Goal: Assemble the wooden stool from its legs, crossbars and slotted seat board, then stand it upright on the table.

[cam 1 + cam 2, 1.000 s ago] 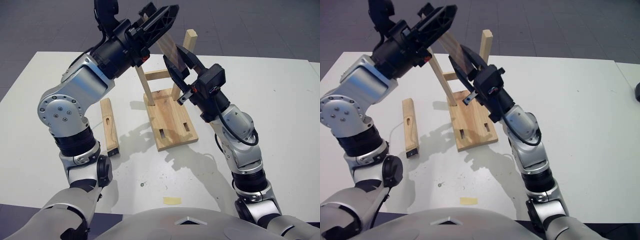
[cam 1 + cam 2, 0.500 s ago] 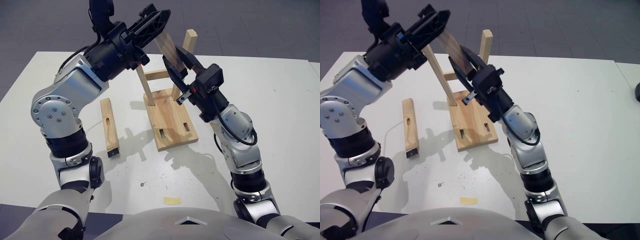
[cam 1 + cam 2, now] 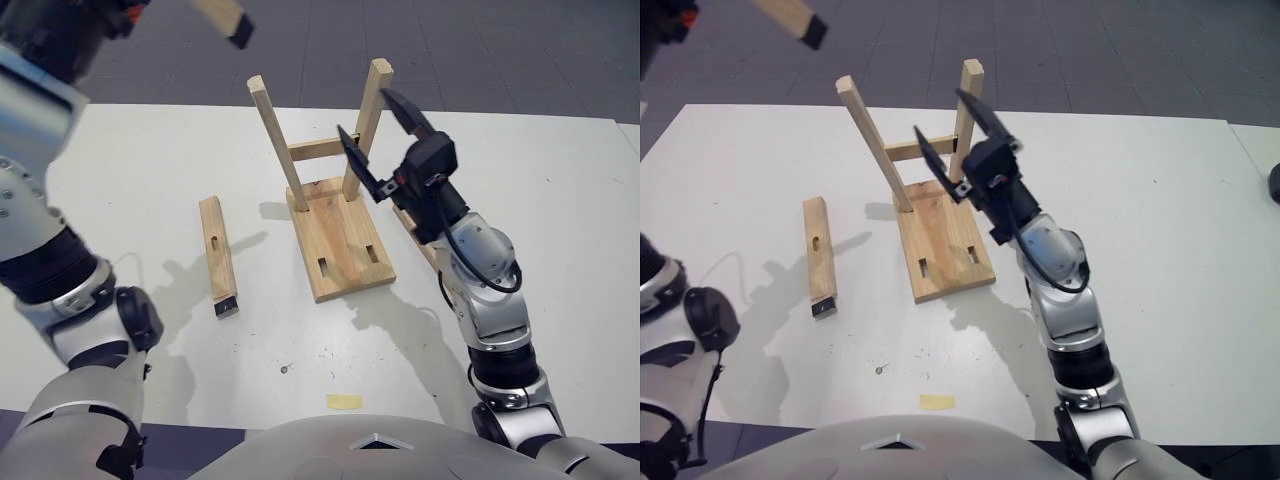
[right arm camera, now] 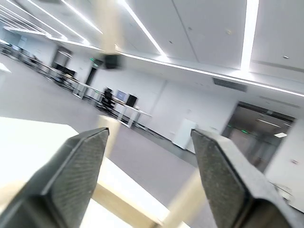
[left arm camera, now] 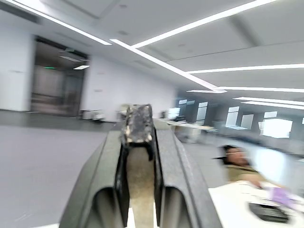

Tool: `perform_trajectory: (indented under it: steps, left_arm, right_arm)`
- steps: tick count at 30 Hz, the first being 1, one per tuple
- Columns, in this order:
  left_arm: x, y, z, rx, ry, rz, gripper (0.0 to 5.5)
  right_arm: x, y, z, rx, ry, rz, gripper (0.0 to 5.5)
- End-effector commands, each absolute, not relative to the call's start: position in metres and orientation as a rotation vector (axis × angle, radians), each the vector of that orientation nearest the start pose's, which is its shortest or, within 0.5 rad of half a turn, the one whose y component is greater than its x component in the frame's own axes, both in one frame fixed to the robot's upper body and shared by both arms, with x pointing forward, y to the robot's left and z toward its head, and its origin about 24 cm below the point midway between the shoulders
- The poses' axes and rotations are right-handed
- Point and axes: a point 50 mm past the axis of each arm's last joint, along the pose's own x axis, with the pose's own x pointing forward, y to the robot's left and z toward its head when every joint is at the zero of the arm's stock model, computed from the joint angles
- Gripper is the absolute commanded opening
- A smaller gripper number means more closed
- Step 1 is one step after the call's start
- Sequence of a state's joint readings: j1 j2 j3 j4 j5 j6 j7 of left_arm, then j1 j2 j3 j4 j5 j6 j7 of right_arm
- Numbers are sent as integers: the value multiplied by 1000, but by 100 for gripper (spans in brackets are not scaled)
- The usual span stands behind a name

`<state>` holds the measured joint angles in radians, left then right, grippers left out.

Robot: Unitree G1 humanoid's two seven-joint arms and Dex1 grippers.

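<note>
From the head, the seat board (image 3: 340, 240) lies flat near the middle of the white table (image 3: 560, 200). Two legs stand up from its far end. The left leg (image 3: 278, 145) leans outward and the right leg (image 3: 366, 125) is nearly upright. A crossbar (image 3: 315, 150) joins them partway up. Two slots at the board's near end are unfilled.

The right gripper (image 3: 378, 138) is spread wide around the right leg. One finger is in front of the crossbar's right end and the other is on the leg's far side. Whether either one touches the wood cannot be told. The right forearm is to the right of the board, and a strip of pale wood (image 3: 404, 216) shows just beside it, mostly hidden.

A loose leg (image 3: 218, 255) lies well to the left of the board, slotted face up, its dark end nearest the robot. A yellow tape scrap (image 3: 345, 402) sits close to the table's near edge. At the top left edge the held crossbar (image 3: 225, 15) hangs in the air, dark tip outward.

At the left wrist, the left gripper (image 5: 138, 142) is clamped on the held crossbar, whose dark cap pokes out between the fingers. Behind it are a grey floor and ceiling lights (image 5: 199, 21).

At the right wrist, the textured pads (image 4: 80, 166) stand far apart, with blurred pale wood between them.
</note>
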<state>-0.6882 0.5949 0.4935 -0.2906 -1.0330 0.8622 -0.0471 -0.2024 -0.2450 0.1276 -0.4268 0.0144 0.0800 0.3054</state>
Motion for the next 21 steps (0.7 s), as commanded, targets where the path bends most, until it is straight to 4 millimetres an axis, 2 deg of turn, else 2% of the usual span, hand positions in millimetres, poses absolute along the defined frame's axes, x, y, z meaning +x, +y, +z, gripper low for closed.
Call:
perform_trajectory:
  steps: [1, 3, 6, 8, 10, 14, 17, 21]
  left_arm:
    - [279, 276, 257, -199, -194, 5, 42]
    - [283, 290, 228, -89, -121, 136, 42]
    - [292, 293, 182, 66, -19, 210, 42]
    - [298, 288, 155, 132, 33, 225, 42]
    - [301, 279, 132, 113, 91, 206, 42]
    - [296, 264, 109, 85, 131, 175, 42]
    - [295, 256, 101, 93, 149, 156, 42]
    - [301, 230, 95, 60, 147, 72, 42]
  right_arm:
    - [247, -145, 167, -333, -444, 374, 392]
    - [245, -152, 165, -334, -428, 333, 420]
    - [244, -154, 161, -328, -412, 311, 469]
    - [246, -151, 160, -329, -410, 320, 497]
    - [249, -149, 160, -332, -412, 328, 530]
    - [249, -148, 154, -332, -392, 334, 540]
    - [248, -146, 151, -328, -381, 341, 540]
    - [244, -141, 145, -310, -360, 345, 540]
